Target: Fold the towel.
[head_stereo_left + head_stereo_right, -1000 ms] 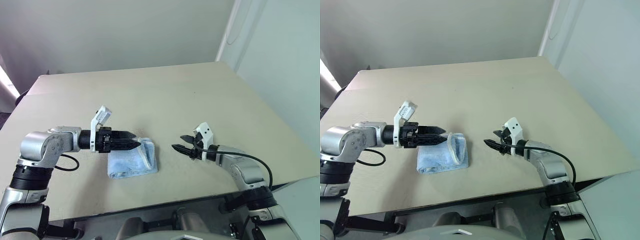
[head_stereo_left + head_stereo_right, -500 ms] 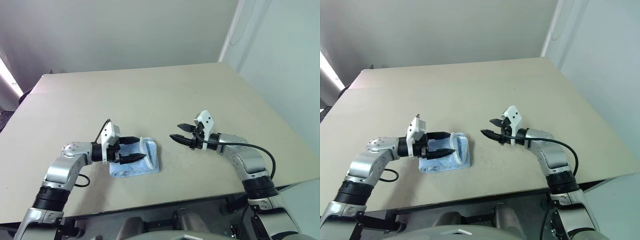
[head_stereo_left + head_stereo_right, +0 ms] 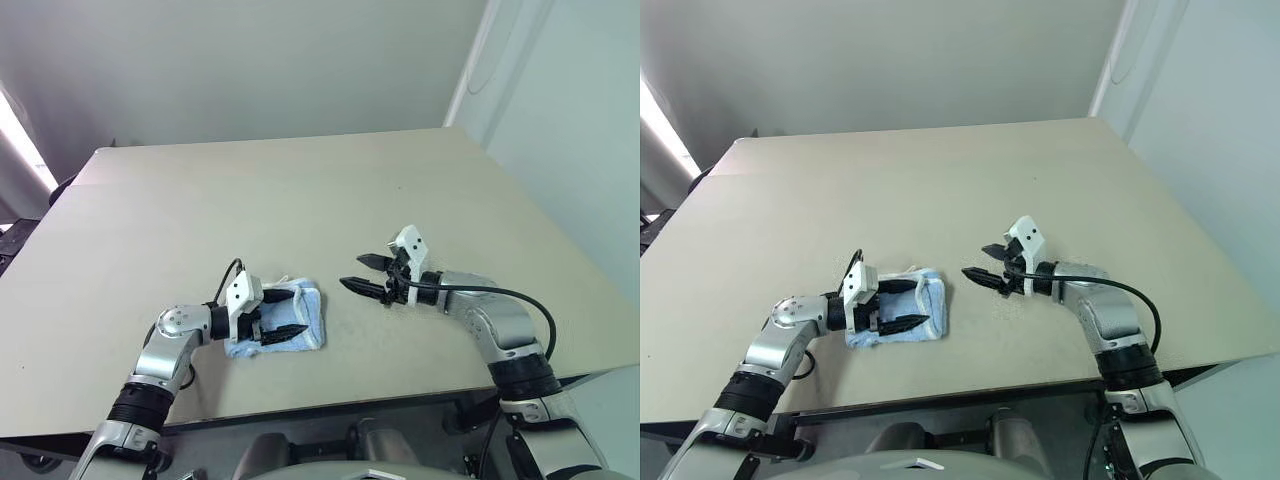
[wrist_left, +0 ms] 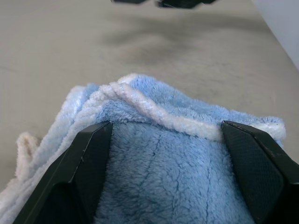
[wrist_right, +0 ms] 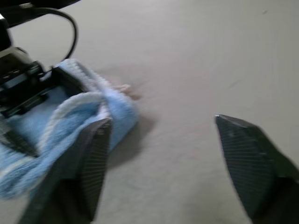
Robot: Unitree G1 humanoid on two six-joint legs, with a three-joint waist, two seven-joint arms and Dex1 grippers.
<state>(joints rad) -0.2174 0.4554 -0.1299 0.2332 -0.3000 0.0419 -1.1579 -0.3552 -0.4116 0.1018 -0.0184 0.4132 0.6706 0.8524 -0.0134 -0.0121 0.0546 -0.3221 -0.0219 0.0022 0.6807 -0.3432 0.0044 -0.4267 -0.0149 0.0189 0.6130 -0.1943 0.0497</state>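
The towel [image 3: 296, 312] is a light blue, fluffy cloth with white stitched edging, lying folded into a small bundle near the table's front edge. My left gripper [image 3: 288, 313] is open and low over it, one black finger along each side. In the left wrist view the towel [image 4: 163, 168] spans the gap between both fingers [image 4: 81, 172], and a small white loop [image 4: 24, 142] sticks out at its side. My right gripper [image 3: 352, 271] hovers open a short way right of the towel, pointing at it, with nothing between its fingers. The right wrist view also shows the towel [image 5: 74, 126].
The beige table [image 3: 300, 200] stretches far behind the towel. Its front edge [image 3: 330, 405] runs close below both arms, and its right edge [image 3: 560, 250] drops off beside a pale wall. A black cable [image 3: 500, 295] trails along my right forearm.
My left gripper has sunk onto the towel and rolled, so its fingers now straddle the bundle. The right gripper has opened wider and risen slightly. The camera view has shifted.
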